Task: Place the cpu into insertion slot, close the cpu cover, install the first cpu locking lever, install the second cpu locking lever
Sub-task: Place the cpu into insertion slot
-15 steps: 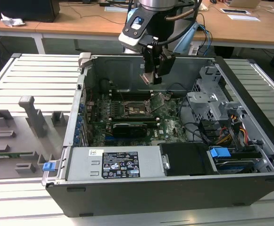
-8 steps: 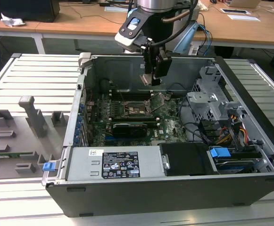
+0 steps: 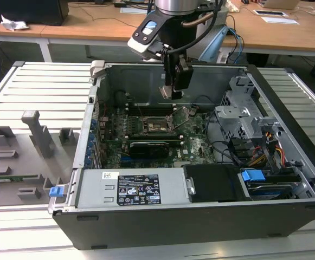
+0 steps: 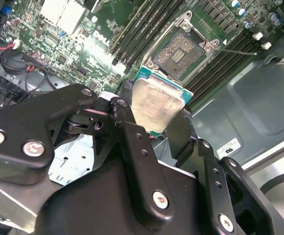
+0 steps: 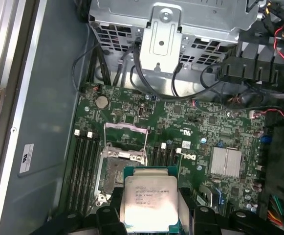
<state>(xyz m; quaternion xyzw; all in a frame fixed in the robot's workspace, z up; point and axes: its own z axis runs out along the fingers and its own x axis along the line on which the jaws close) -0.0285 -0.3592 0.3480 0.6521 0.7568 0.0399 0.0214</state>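
My gripper (image 3: 172, 93) hangs inside the open computer case, shut on the cpu (image 3: 171, 91). The cpu (image 5: 149, 200) is a flat square chip with a silver-grey top on a green board, pinched at two opposite edges by the black fingers (image 4: 127, 125). It is held in the air, tilted in the second wrist view (image 4: 156, 103). The insertion slot (image 5: 116, 177) (image 4: 181, 51) (image 3: 158, 125) lies bare on the motherboard below and a little aside of the chip. The cpu cover (image 5: 127, 126) stands raised at the slot's right edge in the exterior view. A thin lever (image 4: 239, 50) sticks out beside the slot.
Long black memory slots (image 5: 83, 166) flank the socket. A black graphics card (image 3: 149, 146) lies in front of it, and a silver heatsink (image 5: 226, 162) sits on the board. The drive cage (image 3: 238, 116), cables (image 3: 255, 151) and power supply (image 3: 130, 189) crowd the case. A grey fixture plate (image 3: 21, 157) lies outside on the exterior view's left.
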